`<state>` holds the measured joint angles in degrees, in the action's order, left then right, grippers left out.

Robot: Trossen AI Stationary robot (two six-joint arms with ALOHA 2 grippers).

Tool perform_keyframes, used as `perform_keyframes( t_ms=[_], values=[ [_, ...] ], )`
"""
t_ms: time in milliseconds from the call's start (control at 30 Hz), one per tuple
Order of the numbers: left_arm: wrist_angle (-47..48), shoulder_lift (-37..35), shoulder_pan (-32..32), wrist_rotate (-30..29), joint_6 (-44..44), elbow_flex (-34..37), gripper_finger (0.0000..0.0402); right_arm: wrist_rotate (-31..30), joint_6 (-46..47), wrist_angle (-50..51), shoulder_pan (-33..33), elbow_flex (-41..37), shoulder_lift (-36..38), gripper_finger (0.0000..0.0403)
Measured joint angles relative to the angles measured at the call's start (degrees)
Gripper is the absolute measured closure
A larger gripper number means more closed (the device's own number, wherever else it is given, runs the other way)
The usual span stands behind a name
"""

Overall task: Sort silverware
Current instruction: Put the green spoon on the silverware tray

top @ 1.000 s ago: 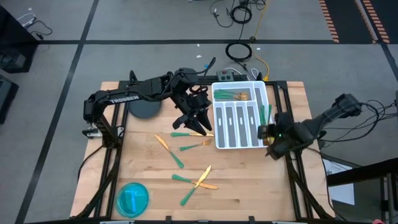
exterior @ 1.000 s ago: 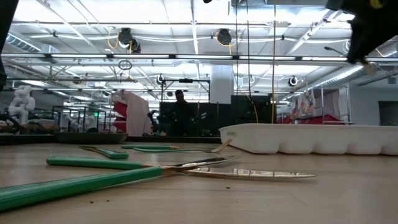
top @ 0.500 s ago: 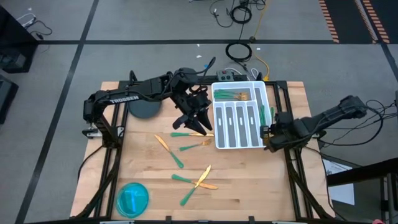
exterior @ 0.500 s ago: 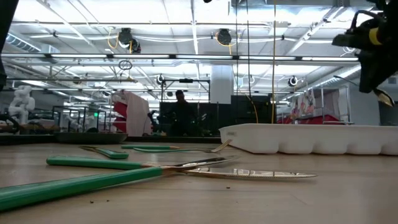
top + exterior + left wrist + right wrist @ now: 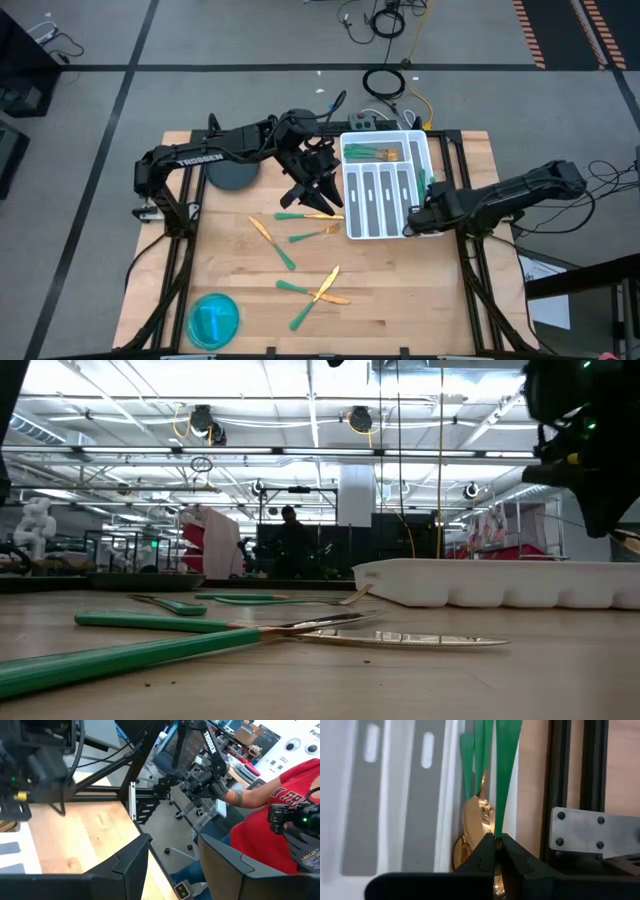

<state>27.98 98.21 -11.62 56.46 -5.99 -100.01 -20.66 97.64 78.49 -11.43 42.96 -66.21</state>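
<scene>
Several pieces of silverware (image 5: 300, 260) with gold heads and green handles lie flat on the wooden table; in the low view they cross in the foreground (image 5: 250, 630). More lie in the white divided tray (image 5: 385, 228): forks (image 5: 370, 153) in its far compartment, spoons (image 5: 475, 820) along its right side. My left gripper (image 5: 312, 190) (image 5: 172, 840) is open above the table, left of the tray. My right gripper (image 5: 415, 222) (image 5: 498, 837) (image 5: 600, 490), at the tray's near right corner, is shut on one green-handled piece. My right gripper pinches one piece of silverware between its two fingertips at the narrow end of its green handle (image 5: 499, 827). The fingers come slanting down from the table's right side. The handle (image 5: 506, 765) sticks out past the fingertips over the tray's right compartment, lifted clear.
A blue bowl (image 5: 213, 320) sits at the near left corner and a dark grey round plate (image 5: 233, 176) at the far left. Black frame rails (image 5: 570, 780) run along the table's right edge beside the tray. A person in a red shirt (image 5: 270, 820) is beyond the table.
My right gripper has stayed by the tray's near right corner and has come lower in the low view. My left arm and the silverware on the table have kept still.
</scene>
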Motion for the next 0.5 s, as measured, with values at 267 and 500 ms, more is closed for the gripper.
perform_keyframes(
  t_ms=[267,500],
  values=[
    [0.0,0.0,0.0,-1.3,0.5,0.0,0.0223,0.0,-5.5,-5.2,7.1,0.7,-5.9,0.0403],
    [0.5,0.0,0.0,-1.3,0.6,0.0,0.0223,2.0,-12.4,-5.5,12.5,0.7,-9.0,0.0403]
  ],
)
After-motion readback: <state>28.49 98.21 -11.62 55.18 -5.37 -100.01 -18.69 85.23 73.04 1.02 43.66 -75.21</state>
